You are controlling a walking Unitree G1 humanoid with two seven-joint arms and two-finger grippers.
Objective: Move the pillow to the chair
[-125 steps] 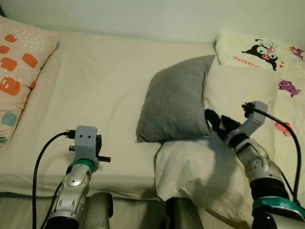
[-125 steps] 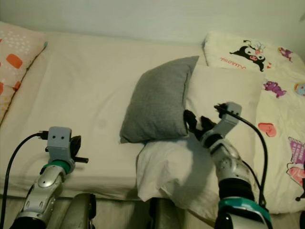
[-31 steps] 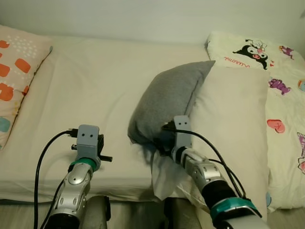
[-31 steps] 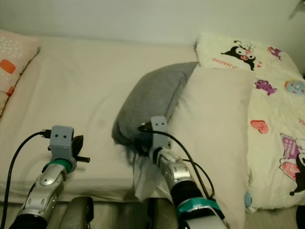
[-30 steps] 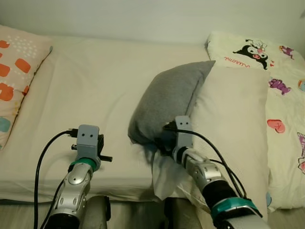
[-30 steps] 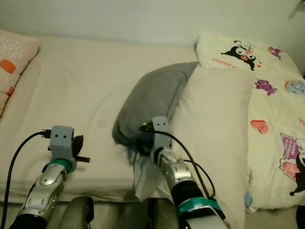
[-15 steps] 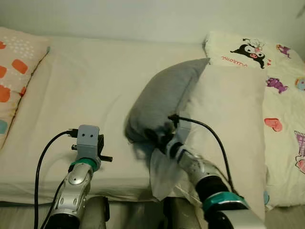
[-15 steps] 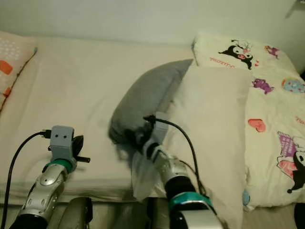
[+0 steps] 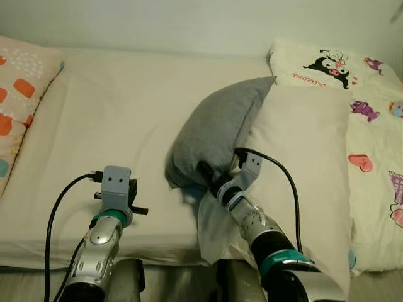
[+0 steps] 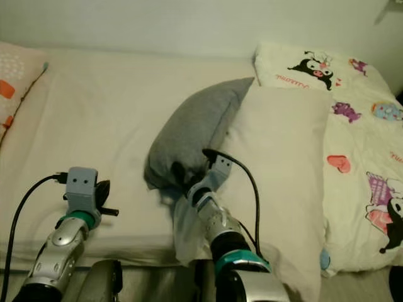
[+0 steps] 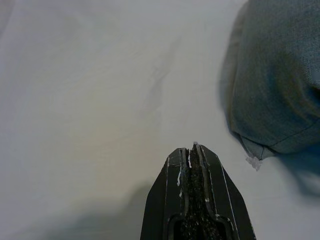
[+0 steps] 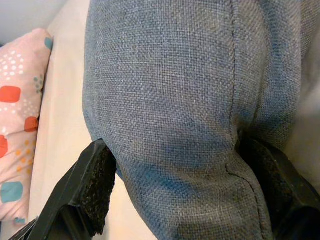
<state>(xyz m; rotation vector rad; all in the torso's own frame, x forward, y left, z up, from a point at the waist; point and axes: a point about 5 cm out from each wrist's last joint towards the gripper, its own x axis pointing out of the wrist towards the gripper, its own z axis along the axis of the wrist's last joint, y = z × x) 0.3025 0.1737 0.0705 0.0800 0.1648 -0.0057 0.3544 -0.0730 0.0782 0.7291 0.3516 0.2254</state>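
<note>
A grey pillow (image 9: 217,135) stands tilted on the bed, its right side leaning on a large cream pillow (image 9: 302,145). My right gripper (image 9: 211,179) is at the grey pillow's lower end. In the right wrist view its two black fingers (image 12: 95,185) are spread wide on either side of that end of the grey pillow (image 12: 170,100), open, with the fabric bulging between them. My left gripper (image 11: 192,147) is shut and empty, held low over the bare sheet left of the pillow.
A cream sheet (image 9: 113,113) covers the bed up to the back wall. An orange-patterned pillow (image 9: 19,94) lies at the far left. A cartoon-print quilt (image 9: 371,126) covers the right side. The bed's front edge (image 9: 157,255) runs just before my arms.
My right arm crossed from the pillow's right side to its lower end, and its wrist has turned so the fingers straddle the pillow. The pillow's lower end bunched up. The left arm stayed still.
</note>
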